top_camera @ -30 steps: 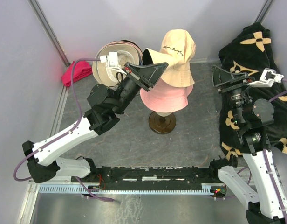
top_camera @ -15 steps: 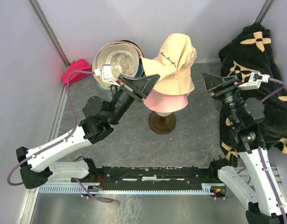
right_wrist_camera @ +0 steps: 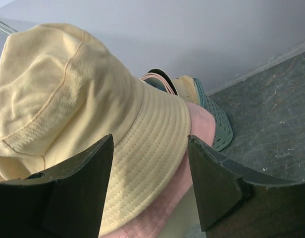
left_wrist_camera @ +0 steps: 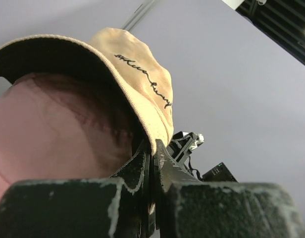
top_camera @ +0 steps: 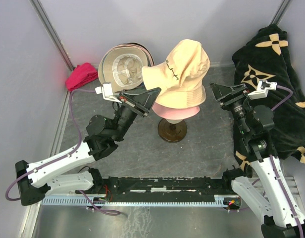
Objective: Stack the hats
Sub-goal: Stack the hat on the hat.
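Now pinches the cream hat (top_camera: 184, 69) brim at eight o'clock with left gripper (top_camera: 154, 92), over pink hat (top_camera: 175, 112); holds right gripper (top_camera: 215, 94) spread wide at four o'clock

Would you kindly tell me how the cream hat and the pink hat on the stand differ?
The cream hat sits tilted on top; the pink hat lies beneath it, mostly covered. The cream hat bears dark script stitching; the pink hat shows none where visible. The left hand pinches the cream hat's brim; nothing grips the pink hat. Both are soft hats on one stand.
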Tool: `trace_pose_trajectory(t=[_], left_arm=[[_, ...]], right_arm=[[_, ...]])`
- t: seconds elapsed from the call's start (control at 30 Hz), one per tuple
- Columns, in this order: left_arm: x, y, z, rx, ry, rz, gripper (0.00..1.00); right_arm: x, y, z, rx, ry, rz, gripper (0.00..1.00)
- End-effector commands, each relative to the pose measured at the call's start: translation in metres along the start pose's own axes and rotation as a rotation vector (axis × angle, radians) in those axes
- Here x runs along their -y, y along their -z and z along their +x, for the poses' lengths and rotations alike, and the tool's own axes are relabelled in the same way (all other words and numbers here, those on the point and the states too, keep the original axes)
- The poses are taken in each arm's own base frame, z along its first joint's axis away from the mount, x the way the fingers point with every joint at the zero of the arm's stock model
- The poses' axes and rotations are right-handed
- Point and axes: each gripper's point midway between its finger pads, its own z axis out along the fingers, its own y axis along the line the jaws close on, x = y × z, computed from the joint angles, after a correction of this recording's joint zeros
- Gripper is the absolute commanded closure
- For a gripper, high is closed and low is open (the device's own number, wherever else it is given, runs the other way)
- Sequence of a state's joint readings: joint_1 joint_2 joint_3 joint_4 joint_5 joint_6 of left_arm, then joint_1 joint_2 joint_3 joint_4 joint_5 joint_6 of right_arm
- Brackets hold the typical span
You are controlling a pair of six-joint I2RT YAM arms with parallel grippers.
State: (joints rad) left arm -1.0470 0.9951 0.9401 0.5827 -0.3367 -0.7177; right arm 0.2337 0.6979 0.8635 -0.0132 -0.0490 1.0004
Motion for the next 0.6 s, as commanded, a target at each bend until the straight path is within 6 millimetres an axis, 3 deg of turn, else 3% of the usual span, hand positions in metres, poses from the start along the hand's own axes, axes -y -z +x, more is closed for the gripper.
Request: trace_pose_trajectory(t=[0.0,0.2,0.57], left_arm=[[0.003,0.011,-0.021,0.1,0.089,0.011,0.97],[-0.01,0.021,-0.018,0.114,0.138,-0.017,0.97],[-0.051,0.043,-0.001,0.132,0.235,-0.117,0.97]], right_arm=[[-0.033,-0.001,-0.026,0.068,0.06,-0.083,0.3],[-0.049,-0.017,-0.038,0.067,0.108,-0.095,0.29],[-0.042,-0.036,-0.025,0.009,0.088,-0.087,0.28]])
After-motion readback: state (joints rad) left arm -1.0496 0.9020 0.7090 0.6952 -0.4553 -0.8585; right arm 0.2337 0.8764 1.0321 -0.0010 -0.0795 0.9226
